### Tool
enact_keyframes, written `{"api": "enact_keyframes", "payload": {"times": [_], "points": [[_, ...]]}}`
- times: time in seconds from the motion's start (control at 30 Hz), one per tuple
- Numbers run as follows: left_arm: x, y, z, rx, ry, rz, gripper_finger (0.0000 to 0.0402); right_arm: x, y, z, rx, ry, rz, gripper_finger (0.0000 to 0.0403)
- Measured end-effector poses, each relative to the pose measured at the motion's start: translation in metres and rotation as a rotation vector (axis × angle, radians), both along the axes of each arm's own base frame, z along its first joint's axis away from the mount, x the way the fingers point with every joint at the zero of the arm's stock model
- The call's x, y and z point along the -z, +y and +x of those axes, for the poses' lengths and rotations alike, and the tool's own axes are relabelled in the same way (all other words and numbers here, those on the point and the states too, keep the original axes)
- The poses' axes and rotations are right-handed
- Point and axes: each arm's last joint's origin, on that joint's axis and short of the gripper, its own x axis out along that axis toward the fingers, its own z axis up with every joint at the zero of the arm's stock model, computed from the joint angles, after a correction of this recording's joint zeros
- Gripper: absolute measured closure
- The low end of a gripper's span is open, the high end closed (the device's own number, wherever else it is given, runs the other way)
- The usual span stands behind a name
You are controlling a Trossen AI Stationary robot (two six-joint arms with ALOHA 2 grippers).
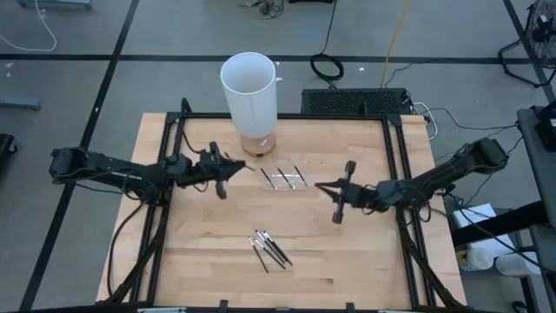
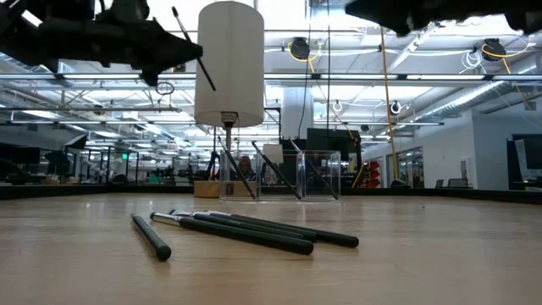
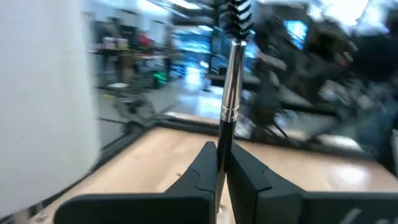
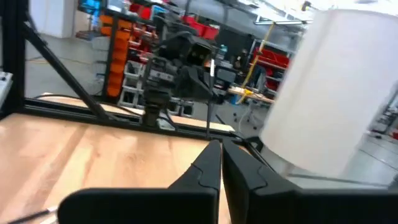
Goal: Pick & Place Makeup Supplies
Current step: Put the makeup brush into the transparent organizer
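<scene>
My left gripper [image 1: 228,167] hovers above the table beside the tall white cylinder [image 1: 250,87] and is shut on one makeup stick [image 3: 231,93], which has a dark handle, a silver ferrule and a spiral bristle tip. Several more dark sticks [image 1: 271,248] lie flat on the wood nearer the table's front, also in the low view [image 2: 246,229]. A few sticks lean inside the small clear tray [image 1: 285,178]. My right gripper [image 1: 320,186] hangs shut and empty just right of the tray, pointing toward it. My left gripper pinches the stick by its dark handle [image 3: 222,149] between the two fingers [image 3: 199,171]. The ferrule and bristle end stick out past the fingertips. The stick is lifted clear of the table and sits slanted in the low view [image 2: 193,47].
The white cylinder stands on a small wooden base [image 1: 258,143] at the table's far side, close to my left gripper. Black frame rails [image 1: 165,200] run along the table's left and right sides. Bare wood [image 1: 217,226] lies around the loose sticks.
</scene>
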Motion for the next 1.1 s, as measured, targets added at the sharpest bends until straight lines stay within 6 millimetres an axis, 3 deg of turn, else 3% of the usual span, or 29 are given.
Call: {"api": "enact_keyframes", "payload": {"times": [0.23, 0.37, 0.57, 0.77, 0.93, 1.1], "points": [[0.016, -0.006, 0.027, -0.141, 0.031, -0.119, 0.0387, 0.023, -0.023, -0.031, 0.054, -0.014, 0.062, 0.0402], [0.016, -0.024, 0.055, -0.157, 0.084, -0.083, 0.0387, 0.037, -0.029, -0.04, 0.076, -0.008, 0.082, 0.0402], [0.013, -0.054, 0.083, -0.41, 0.143, -0.026, 0.0387, 0.045, -0.032, -0.047, 0.08, 0.008, 0.075, 0.0402], [0.02, -0.062, 0.093, -0.568, 0.112, -0.139, 0.0387, 0.05, -0.033, -0.052, 0.083, 0.041, 0.018, 0.0402], [0.033, -0.057, 0.099, -0.594, 0.08, -0.241, 0.0387, 0.055, -0.033, -0.053, 0.077, 0.08, -0.024, 0.0402], [0.043, -0.056, 0.103, -0.607, 0.098, -0.24, 0.0387, 0.061, -0.03, -0.052, -0.04, 0.135, -0.055, 0.0403]]}}
